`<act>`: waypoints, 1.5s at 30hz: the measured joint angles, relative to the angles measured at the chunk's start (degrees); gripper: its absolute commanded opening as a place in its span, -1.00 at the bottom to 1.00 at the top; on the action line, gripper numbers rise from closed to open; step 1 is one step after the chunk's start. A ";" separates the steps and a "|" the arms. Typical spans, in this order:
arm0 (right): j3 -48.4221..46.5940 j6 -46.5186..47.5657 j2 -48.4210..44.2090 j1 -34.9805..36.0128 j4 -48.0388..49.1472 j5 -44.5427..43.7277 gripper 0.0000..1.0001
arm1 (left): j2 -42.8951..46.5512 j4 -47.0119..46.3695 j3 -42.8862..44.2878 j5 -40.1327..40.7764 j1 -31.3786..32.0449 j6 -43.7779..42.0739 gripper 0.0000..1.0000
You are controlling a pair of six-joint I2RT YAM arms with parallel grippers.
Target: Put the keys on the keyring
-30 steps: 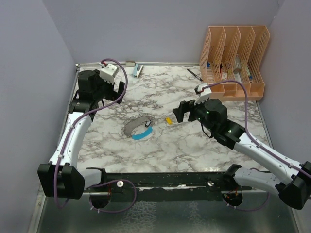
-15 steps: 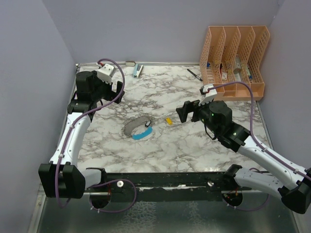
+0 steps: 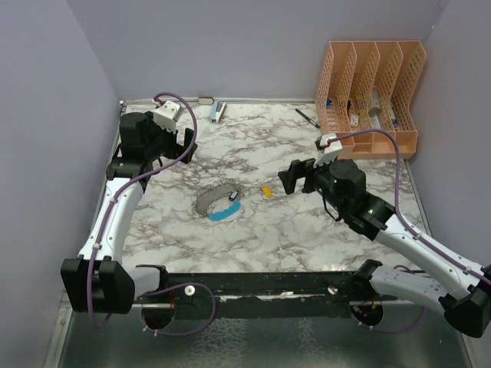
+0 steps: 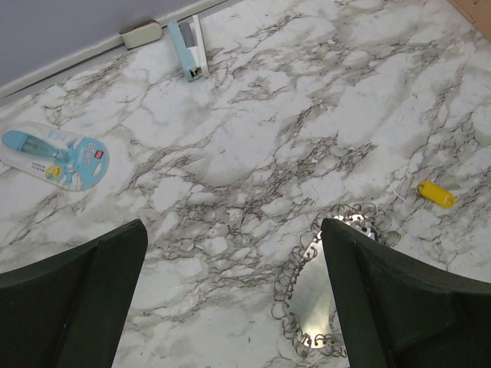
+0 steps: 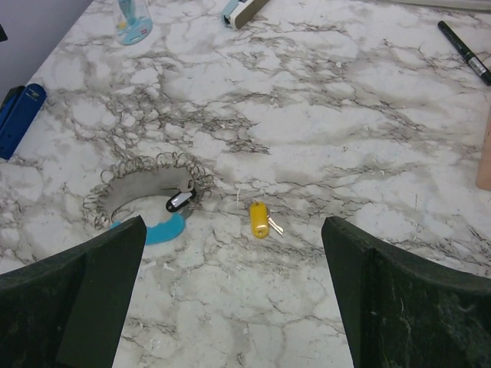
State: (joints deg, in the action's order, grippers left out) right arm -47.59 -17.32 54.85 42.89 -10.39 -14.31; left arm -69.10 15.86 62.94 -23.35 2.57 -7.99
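The keyring (image 3: 209,201), a gray wire-edged loop with a light-blue section (image 3: 226,214), lies flat at the middle of the marble table. It also shows in the right wrist view (image 5: 126,192) and the left wrist view (image 4: 322,307). A black key (image 3: 232,196) (image 5: 179,200) rests on the loop's right edge. A yellow key (image 3: 267,191) (image 5: 260,218) (image 4: 436,193) lies loose just right of the loop. My left gripper (image 3: 186,144) (image 4: 232,230) hovers open, back left of the loop. My right gripper (image 3: 285,179) (image 5: 233,222) hovers open, right of the yellow key. Neither holds anything.
An orange file organizer (image 3: 368,96) stands at the back right, with a black pen (image 3: 307,117) (image 5: 460,42) lying beside it. A light-blue stapler (image 3: 219,112) (image 4: 189,50) lies at the back wall. A blue-handled tool (image 4: 54,149) and a dark blue item (image 5: 17,115) lie on the left.
My right arm has shifted a little to the right and up, gripper still open. The left arm barely moved. The keys and the keyring lie as before.
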 measured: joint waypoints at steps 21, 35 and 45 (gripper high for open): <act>0.00 0.02 0.00 0.00 -1.40 -0.83 0.99 | 0.00 -0.02 0.00 -0.50 0.00 0.59 0.98; 0.00 0.04 0.00 0.00 -2.10 -1.95 0.99 | 0.00 -0.04 -0.02 -0.52 0.00 0.61 0.98; 0.00 0.13 0.00 0.00 -2.45 -2.89 0.99 | 0.00 -0.42 -0.02 -0.52 0.00 0.61 0.98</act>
State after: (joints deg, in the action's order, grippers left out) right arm -47.59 -17.19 54.85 42.89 -12.84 -17.19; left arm -69.10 15.44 62.92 -23.88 2.57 -7.38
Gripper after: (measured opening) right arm 0.994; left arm 0.989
